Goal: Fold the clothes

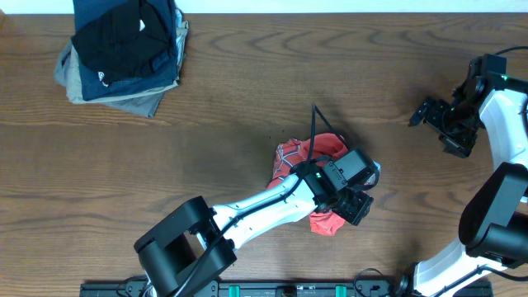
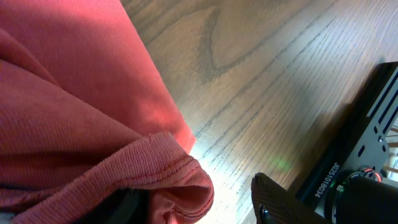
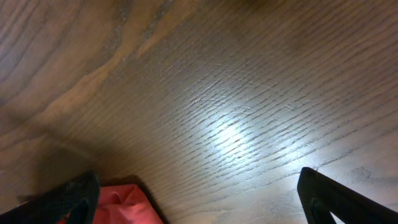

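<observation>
The salmon T-shirt (image 1: pixel 299 155) lies crumpled in a heap at the middle of the table, partly hidden under my left arm. Its lettering is partly hidden. My left gripper (image 1: pixel 356 206) is above the heap's right edge. In the left wrist view the shirt (image 2: pixel 68 112) fills the left side, and a ribbed hem fold sits between the spread fingers of the left gripper (image 2: pixel 196 208), which is open. My right gripper (image 1: pixel 429 115) is open and empty over bare wood at the far right. The right wrist view shows its fingers (image 3: pixel 199 205) wide apart and a corner of the shirt (image 3: pixel 124 202) in the distance.
A stack of folded black, navy and grey-khaki garments (image 1: pixel 124 49) sits at the back left corner. The dark wood table (image 1: pixel 247 91) runs between the stack and the shirt. The arm bases stand along the front edge.
</observation>
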